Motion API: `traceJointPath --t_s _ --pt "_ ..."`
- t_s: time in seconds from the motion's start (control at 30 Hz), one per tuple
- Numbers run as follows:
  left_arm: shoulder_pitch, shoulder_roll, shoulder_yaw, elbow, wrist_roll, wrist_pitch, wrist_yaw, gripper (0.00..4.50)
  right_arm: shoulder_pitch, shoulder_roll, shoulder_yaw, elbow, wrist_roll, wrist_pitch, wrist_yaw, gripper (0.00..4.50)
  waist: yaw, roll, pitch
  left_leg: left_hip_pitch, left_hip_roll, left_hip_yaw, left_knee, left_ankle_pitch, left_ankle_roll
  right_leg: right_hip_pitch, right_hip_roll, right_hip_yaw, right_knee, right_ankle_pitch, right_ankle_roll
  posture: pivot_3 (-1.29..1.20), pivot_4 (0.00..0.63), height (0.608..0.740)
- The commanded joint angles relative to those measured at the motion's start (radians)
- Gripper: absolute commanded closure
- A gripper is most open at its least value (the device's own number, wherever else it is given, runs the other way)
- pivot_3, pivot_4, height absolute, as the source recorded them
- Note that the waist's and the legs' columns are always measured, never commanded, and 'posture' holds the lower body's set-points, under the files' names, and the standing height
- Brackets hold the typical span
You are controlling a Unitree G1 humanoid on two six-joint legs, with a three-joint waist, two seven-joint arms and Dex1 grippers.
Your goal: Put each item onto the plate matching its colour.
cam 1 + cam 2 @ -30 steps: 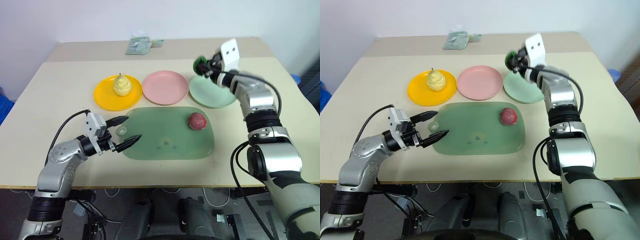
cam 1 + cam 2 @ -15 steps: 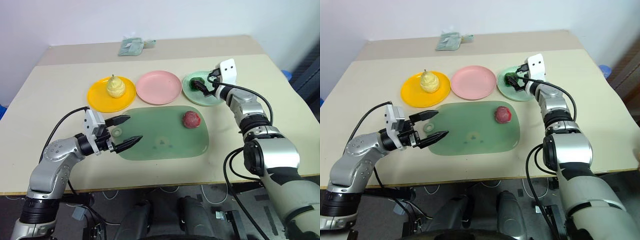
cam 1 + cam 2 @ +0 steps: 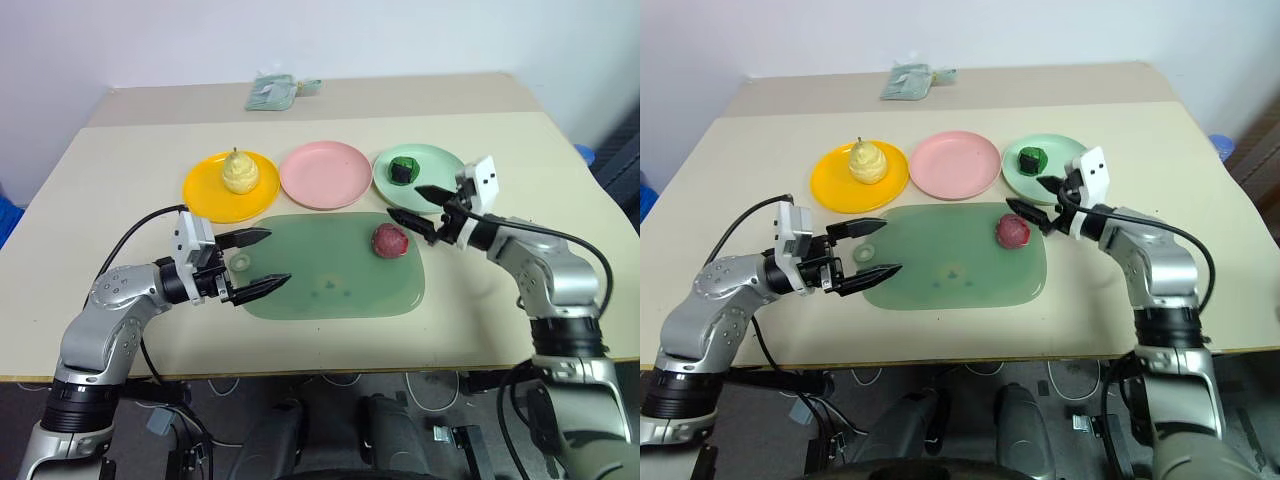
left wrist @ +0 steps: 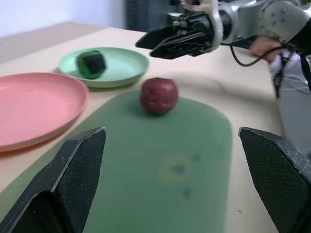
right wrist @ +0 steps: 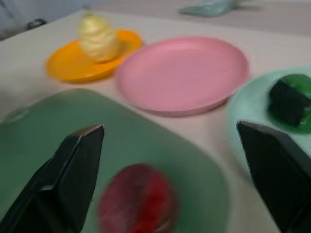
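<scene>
The pale yellow pear (image 3: 238, 172) stands on the yellow-orange plate (image 3: 205, 195). On the mint green plate (image 3: 440, 165) sits the dark green object (image 3: 402, 169). Nothing lies on the pink plate (image 3: 326, 174) between them. The dark red ball (image 3: 389, 239) rests on the right part of the translucent green mat (image 3: 330, 280). My right gripper (image 3: 404, 201) is open and holds nothing; it hovers just right of the red ball, at the near edge of the mint plate. Over the mat's left end, my left gripper (image 3: 277, 257) is open and holds nothing, pointing toward the red ball.
A folded pale green packet (image 3: 272, 92) lies at the back of the beige table (image 3: 120, 160). Bare tabletop runs along both sides of the mat and to the right of the mint plate.
My right gripper let go of the green object onto the mint plate, opened, and drew back toward me, beside the red ball. The left gripper has hardly moved. The camera shifted.
</scene>
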Motion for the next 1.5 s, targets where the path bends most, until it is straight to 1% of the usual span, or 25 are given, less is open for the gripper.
traceJointPath --t_s 0.03,0.23,0.33,0.4,0.43,0.47,0.53,0.57,0.6,0.7,0.77,0.87,1.0,1.07,1.17,1.23,1.3,1.33,1.43,1.5 --pt "-0.021 0.012 -0.001 0.001 -0.017 0.003 -0.032 0.00 0.016 0.003 0.012 -0.065 0.015 0.032 -0.025 0.06 0.000 0.000 0.000 0.000 0.000 0.000 0.000 0.000 0.000 0.000 0.000 0.000 0.000 0.000 0.000 0.00 0.150 0.740" --pt "-0.037 0.008 -0.004 0.014 -0.010 0.003 -0.043 0.00 0.037 0.034 0.063 -0.040 0.012 0.040 -0.027 0.06 0.001 0.000 0.000 0.000 0.000 0.001 -0.001 0.000 0.000 0.000 0.000 0.000 -0.001 0.000 0.000 0.00 0.150 0.740" --pt "-0.025 0.013 0.002 0.004 -0.010 0.003 -0.040 0.00 0.014 0.058 0.111 0.097 -0.069 -0.058 -0.040 0.06 0.000 0.000 0.000 0.000 0.000 0.001 -0.001 0.000 0.000 0.000 0.000 0.000 -0.001 0.000 0.000 0.00 0.150 0.740" --pt "-0.018 0.017 0.007 -0.002 -0.010 0.005 -0.035 0.00 -0.003 0.062 0.124 0.144 -0.094 -0.097 -0.039 0.06 0.001 0.000 0.000 0.000 0.000 0.001 -0.001 0.000 0.000 0.000 0.000 0.000 -0.001 0.000 0.000 0.00 0.150 0.740" --pt "-0.014 0.018 0.009 -0.005 -0.010 0.005 -0.033 0.00 -0.010 0.063 0.127 0.159 -0.101 -0.111 -0.038 0.59 0.002 0.000 0.000 0.000 0.000 0.001 -0.001 0.000 0.000 0.000 0.000 0.000 -0.001 0.000 0.000 0.00 0.150 0.740" --pt "-0.007 0.021 0.015 -0.010 -0.011 0.006 -0.028 0.00 -0.020 0.065 0.125 0.164 -0.097 -0.117 -0.032 0.92 0.002 0.000 0.000 0.000 0.000 0.001 -0.001 0.000 0.000 0.000 0.000 0.000 -0.001 0.000 0.000 0.00 0.150 0.740" --pt "0.009 0.026 0.028 -0.021 -0.014 0.006 -0.016 0.00 -0.038 0.068 0.118 0.155 -0.085 -0.122 -0.023 1.85 0.001 0.000 0.000 0.000 0.000 0.001 -0.001 0.000 0.000 0.000 0.000 0.000 -0.001 0.000 0.000 0.00 0.150 0.740" --pt "0.013 0.027 0.032 -0.025 -0.015 0.006 -0.012 0.00 -0.043 0.069 0.116 0.151 -0.082 -0.123 -0.021 2.14 -0.001 0.000 0.000 0.000 0.000 0.001 -0.001 0.000 0.000 0.000 0.000 0.000 -0.001 0.000 0.000 0.00 0.150 0.740" --pt "0.019 0.027 0.036 -0.031 -0.016 0.006 -0.004 0.00 -0.058 0.076 0.110 0.145 -0.073 -0.130 -0.019 2.23 -0.002 0.000 0.000 0.000 0.000 0.001 -0.001 0.000 0.000 0.000 0.000 0.000 -0.001 0.000 0.000 0.00 0.150 0.740" --pt "0.030 0.023 0.046 -0.045 -0.023 0.010 0.020 0.00 -0.127 0.116 0.089 0.168 -0.056 -0.159 -0.035 2.23 -0.003 0.000 0.000 0.000 0.001 0.001 -0.001 0.000 0.000 0.000 0.000 0.000 -0.001 0.000 0.000 0.00 0.150 0.740" --pt "0.039 0.019 0.053 -0.054 -0.025 0.012 0.038 0.00 -0.240 0.170 0.083 0.275 -0.068 -0.218 -0.055 2.23 -0.007 0.000 0.000 0.000 0.001 0.001 -0.001 0.000 0.000 -0.001 0.000 0.000 0.000 0.000 0.000 0.00 0.150 0.740" --pt "0.044 0.010 0.063 -0.059 -0.025 0.015 0.066 0.00 -0.413 0.241 0.111 0.543 -0.146 -0.368 -0.084 2.23 -0.006 0.000 0.000 0.001 0.001 0.001 -0.001 0.001 -0.001 -0.001 0.001 0.000 0.000 0.001 -0.001 0.00 0.150 0.740" --pt "0.046 0.001 0.071 -0.058 -0.009 0.009 0.105 0.00 -0.633 0.336 0.110 0.980 -0.234 -0.577 -0.165 2.23 -0.005 -0.001 0.000 0.001 0.001 0.001 -0.002 0.001 -0.002 0.000 0.002 0.000 0.000 0.001 -0.001 0.00 0.150 0.740" --pt "0.051 -0.002 0.074 -0.063 -0.003 0.011 0.132 0.00 -0.702 0.368 0.113 1.142 -0.278 -0.650 -0.214 2.23 -0.003 -0.001 0.000 0.001 0.001 0.000 -0.003 0.002 -0.003 -0.001 0.002 0.000 0.000 0.001 -0.002 0.00 0.150 0.740" --pt "0.061 -0.010 0.081 -0.086 0.002 0.026 0.190 0.00 -0.755 0.402 0.104 1.290 -0.322 -0.709 -0.295 2.23 -0.005 -0.001 0.000 0.001 0.001 0.001 -0.004 0.004 -0.007 -0.001 0.002 0.001 -0.001 0.001 -0.002 0.00 0.150 0.740" --pt "0.069 -0.018 0.088 -0.105 0.004 0.030 0.233 0.00 -0.767 0.417 0.103 1.339 -0.349 -0.731 -0.326 1.21 -0.007 0.000 0.000 0.001 0.001 0.001 -0.004 0.004 -0.006 -0.001 0.002 0.002 -0.001 0.001 -0.002 0.00 0.150 0.740" --pt "0.077 -0.022 0.096 -0.118 0.008 0.033 0.269 0.00 -0.772 0.428 0.096 1.363 -0.364 -0.749 -0.347 0.39 -0.009 0.000 0.000 0.001 0.001 0.001 -0.004 0.004 -0.007 -0.002 0.003 0.002 -0.001 0.001 -0.002 0.00 0.150 0.740" --pt "0.080 -0.023 0.098 -0.122 0.018 0.030 0.287 0.00 -0.773 0.432 0.091 1.367 -0.369 -0.760 -0.354 0.09 -0.009 0.000 0.000 0.001 0.001 0.001 -0.004 0.004 -0.007 -0.002 0.003 0.003 0.000 0.001 -0.002 0.00 0.150 0.740" --pt "0.089 -0.020 0.082 -0.126 0.065 0.028 0.338 0.00 -0.770 0.431 0.070 1.361 -0.366 -0.790 -0.349 0.09 -0.013 0.000 0.000 0.001 0.001 0.001 -0.004 0.003 -0.005 -0.003 0.004 0.004 0.002 0.001 -0.002 0.00 0.150 0.740" --pt "0.091 -0.031 0.056 -0.124 0.134 -0.007 0.384 0.00 -0.759 0.419 0.066 1.343 -0.369 -0.816 -0.312 0.09 -0.013 0.000 0.000 0.001 0.002 0.001 -0.004 0.002 -0.004 -0.003 0.007 0.005 0.002 0.002 -0.003 0.00 0.150 0.740"
